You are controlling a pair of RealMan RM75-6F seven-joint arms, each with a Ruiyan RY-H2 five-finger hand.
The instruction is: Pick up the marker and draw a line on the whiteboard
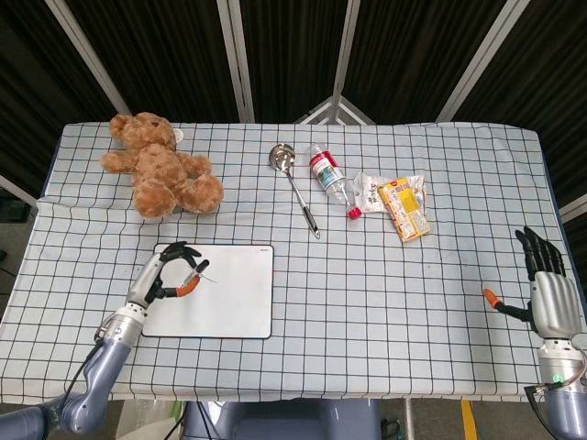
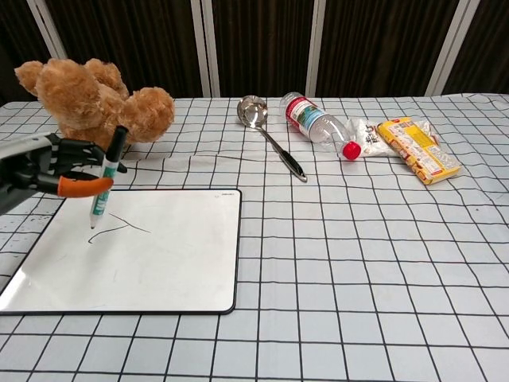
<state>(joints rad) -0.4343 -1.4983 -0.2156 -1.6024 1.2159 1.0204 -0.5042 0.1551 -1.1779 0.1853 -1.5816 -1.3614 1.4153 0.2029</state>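
Observation:
The whiteboard (image 1: 229,302) (image 2: 159,263) lies flat near the table's front left. My left hand (image 1: 165,275) (image 2: 48,165) holds the marker (image 2: 105,179) (image 1: 194,272) over the board's left part, tip down close to the surface. A thin dark drawn line (image 2: 119,225) runs across the board, bending near the tip. Whether the tip touches the board I cannot tell. My right hand (image 1: 548,291) is at the table's right front edge, fingers spread, holding nothing; it shows only in the head view.
A brown teddy bear (image 1: 160,174) (image 2: 95,99) lies behind the board. A ladle (image 1: 295,188) (image 2: 274,147), a plastic bottle (image 1: 330,179) (image 2: 318,123) and a yellow snack packet (image 1: 404,206) (image 2: 417,147) lie across the back middle. The checkered tablecloth (image 1: 413,302) covers the table.

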